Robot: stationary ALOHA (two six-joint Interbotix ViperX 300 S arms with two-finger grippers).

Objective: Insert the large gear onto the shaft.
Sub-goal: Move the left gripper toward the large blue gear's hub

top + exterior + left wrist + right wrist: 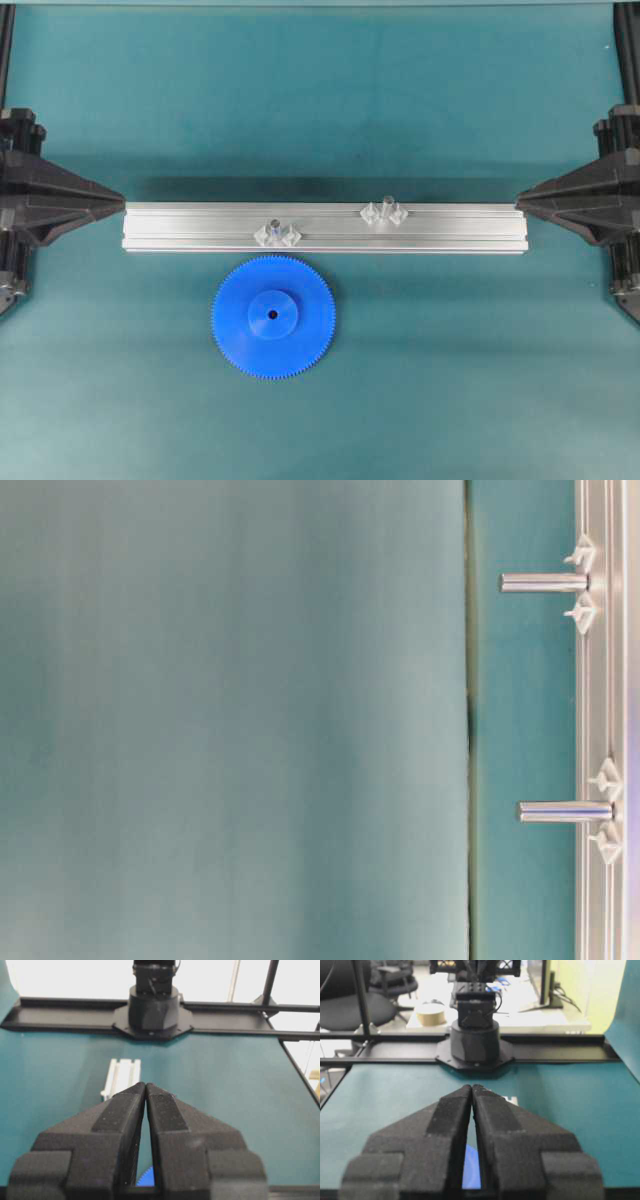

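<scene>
Gear flat on the surface, both grippers closed and empty at the sides.

Nearest, the large gear [273,316] lies flat on the teal surface [450,380], just in front of the metal rail [325,228]. On the rail stand two pins; the shaft [275,228] closest to the gear is the likely target, the other pin [386,208] further right. The left gripper [118,200] and right gripper [522,200] sit shut, holding nothing. Risk: a flat disc is hard to pinch, and its small centre hole could miss the thin pin.

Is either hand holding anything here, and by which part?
Nothing is held. Left hand and right hand are shut and empty; the big blue toothed plastic gear lies untouched on the mat.
</scene>
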